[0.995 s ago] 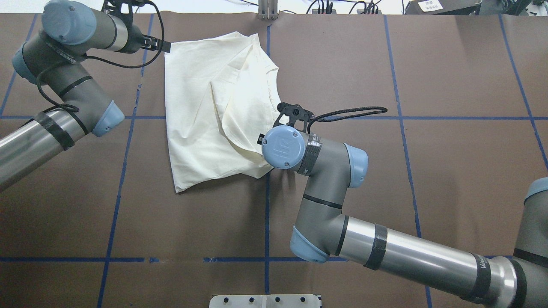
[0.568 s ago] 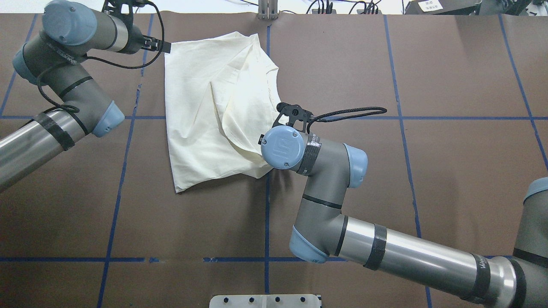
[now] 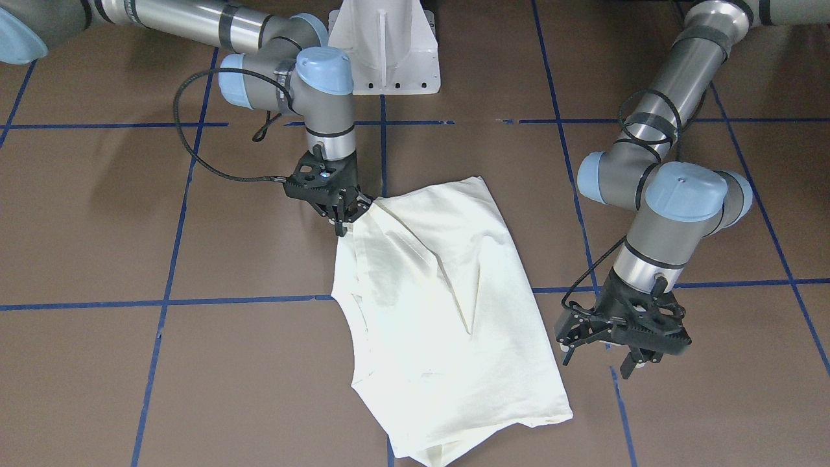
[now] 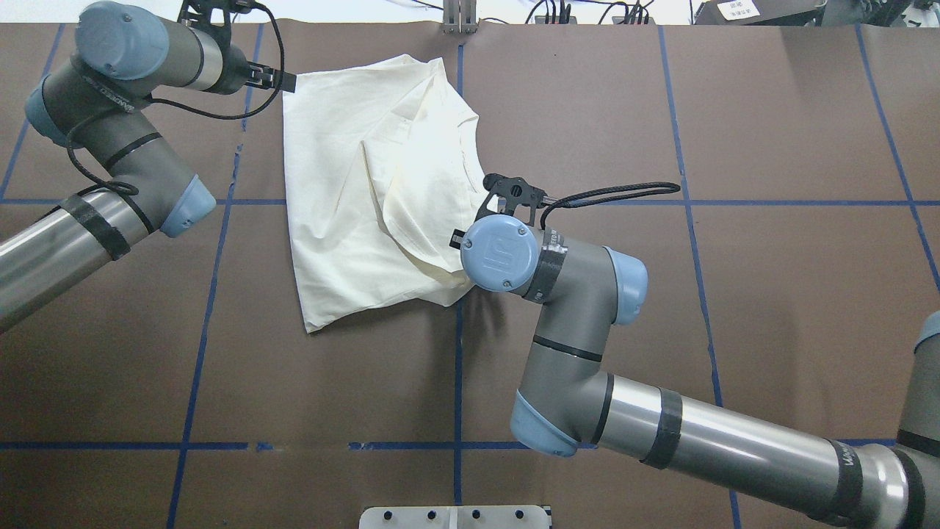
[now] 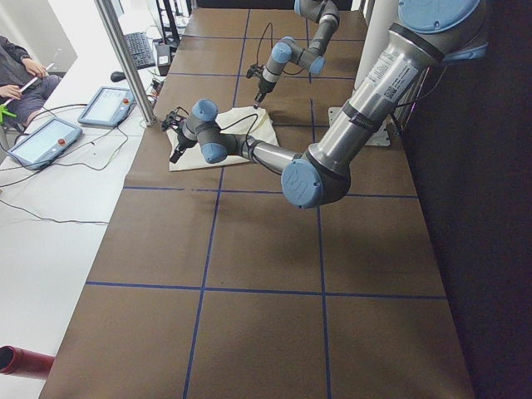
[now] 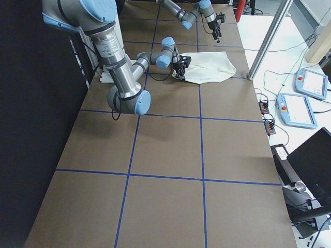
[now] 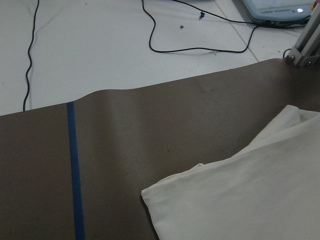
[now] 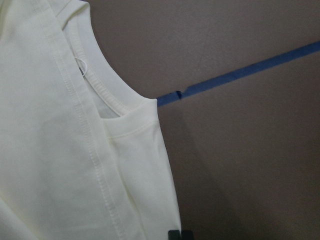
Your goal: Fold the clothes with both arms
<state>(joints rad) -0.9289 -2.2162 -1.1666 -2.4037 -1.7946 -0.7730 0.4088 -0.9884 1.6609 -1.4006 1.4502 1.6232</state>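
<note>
Cream-white T-shirt (image 3: 447, 318) flat on brown worktop (image 3: 194, 363), plain side up, partly folded, between both sets of fingers. Open worktop toward the robot and to both sides; far hem close to the worktop's edge. Right fingers (image 3: 340, 220) closed, seemingly pinching the shirt's edge near the collar. Left fingers (image 3: 629, 364) spread wide, holding nothing, just beside the shirt's side edge.

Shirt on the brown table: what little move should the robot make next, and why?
Probably the right claw should pull the shirt a little toward its own side: the left one hangs open beside the cloth, not touching it, while the right claw already pinches the opposite edge.
</note>
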